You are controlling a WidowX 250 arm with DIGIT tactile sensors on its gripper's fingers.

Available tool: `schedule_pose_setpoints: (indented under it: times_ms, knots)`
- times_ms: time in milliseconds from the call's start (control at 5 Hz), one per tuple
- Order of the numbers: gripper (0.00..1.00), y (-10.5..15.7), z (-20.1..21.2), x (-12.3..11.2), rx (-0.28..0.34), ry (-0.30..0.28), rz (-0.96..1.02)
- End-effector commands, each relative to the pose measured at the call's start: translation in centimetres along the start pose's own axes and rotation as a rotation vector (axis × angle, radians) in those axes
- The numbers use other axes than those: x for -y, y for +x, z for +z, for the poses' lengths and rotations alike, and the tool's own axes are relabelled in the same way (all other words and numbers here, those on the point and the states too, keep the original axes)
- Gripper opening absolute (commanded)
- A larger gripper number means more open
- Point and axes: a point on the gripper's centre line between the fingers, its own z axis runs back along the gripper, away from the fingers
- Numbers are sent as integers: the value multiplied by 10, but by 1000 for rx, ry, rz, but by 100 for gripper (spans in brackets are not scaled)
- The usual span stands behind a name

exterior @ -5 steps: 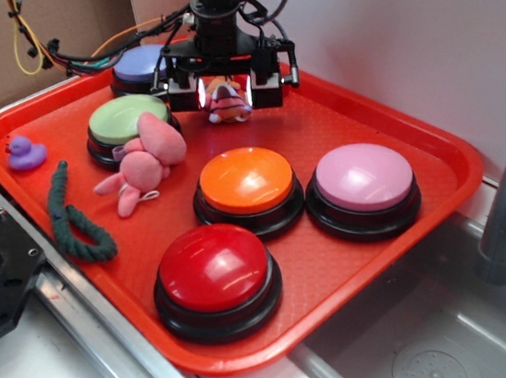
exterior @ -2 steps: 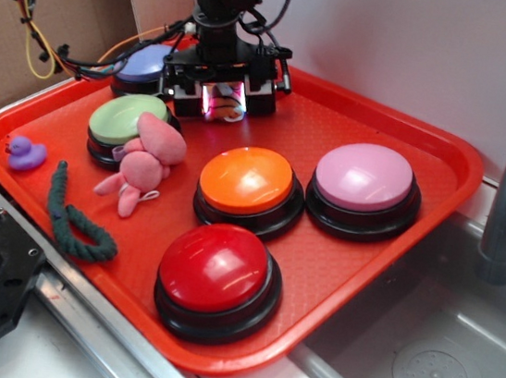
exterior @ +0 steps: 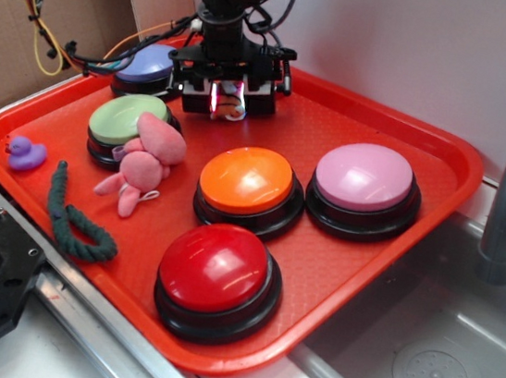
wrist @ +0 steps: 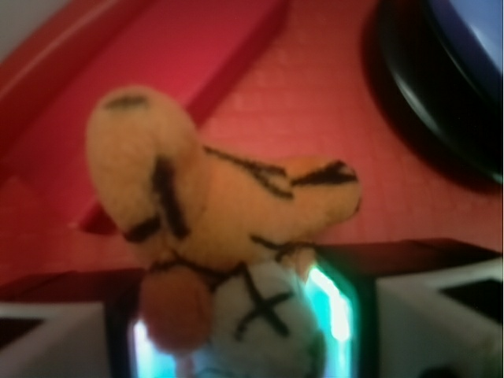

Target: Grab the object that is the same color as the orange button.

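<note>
Red plastic tray with a raised rim sits beside a grey metal sink, with a pale wall behind and brown cardboard at the far left. Near the tray's far edge the black end effector is lowered over the small orange plush tiger with dark stripes, which lies on the tray floor just beside the blue-topped dome button. In the wrist view the tiger fills the space between the two pale fingers, which press on it, though that view is blurred. Toward the tray's middle sits the large glossy orange dome button on a black base, with a pink-topped button nearer the sink edge and a red-topped button by the near edge. A green-topped button touches a pink plush bunny; a dark green rope loop and a small purple rubber duck lie toward the left corner.
</note>
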Motion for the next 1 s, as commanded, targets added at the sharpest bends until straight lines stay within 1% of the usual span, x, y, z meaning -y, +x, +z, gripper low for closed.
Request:
schedule_pose_setpoints:
  times_ms: [0, 200, 400, 600, 800]
  knots:
    - [0, 11, 81, 0, 47, -75, -168]
    - [0, -5, 118, -7, -14, -59, -378]
    - [0, -16, 141, -16, -10, -60, -532]
    - [0, -21, 153, -28, -50, -70, -620]
    - [0, -28, 152, -33, -73, -92, -611]
